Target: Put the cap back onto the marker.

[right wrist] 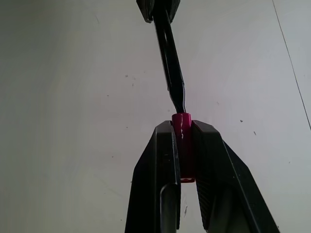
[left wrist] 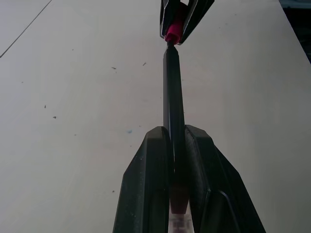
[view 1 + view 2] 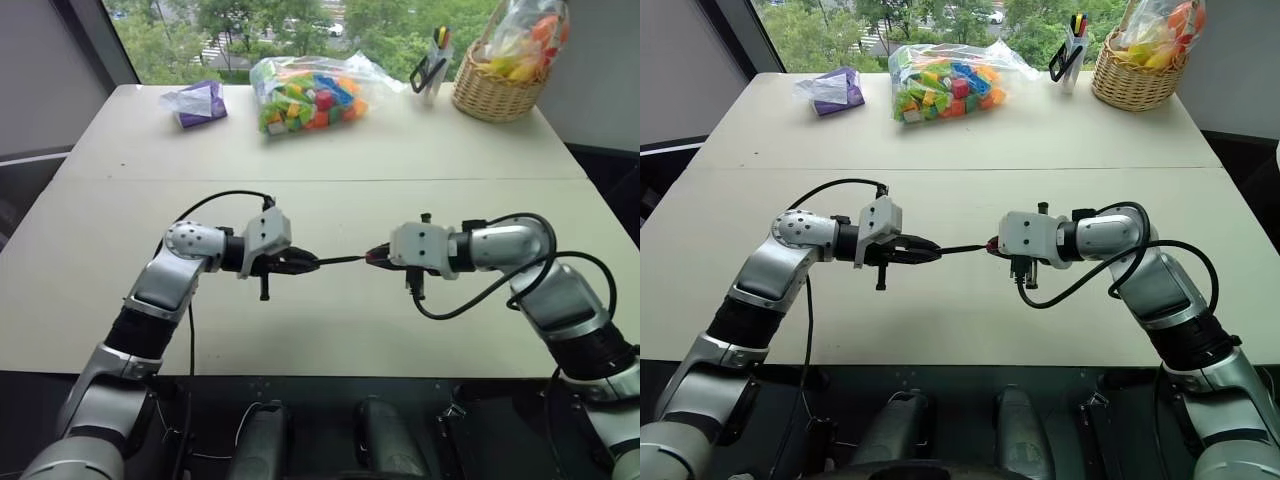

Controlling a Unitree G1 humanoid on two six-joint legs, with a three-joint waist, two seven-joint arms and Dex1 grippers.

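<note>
My left gripper [image 3: 306, 263] is shut on the slim black marker [image 3: 340, 260], which is held level above the table and points towards my right gripper [image 3: 378, 256]. That gripper is shut on the small red cap [image 1: 182, 145], whose open end faces the marker [image 1: 170, 58]. The marker's tip [image 2: 173, 87] meets the cap's mouth [image 2: 174, 33]. I cannot tell how far in it sits. Both grippers hover over the near middle of the beige table [image 3: 330, 330].
At the table's far edge lie a purple packet [image 3: 200, 103], a clear bag of colourful blocks [image 3: 310, 95], a cup with scissors and pens [image 3: 432, 70] and a wicker basket [image 3: 500, 88]. A seam [image 3: 330, 181] crosses the table beyond the grippers.
</note>
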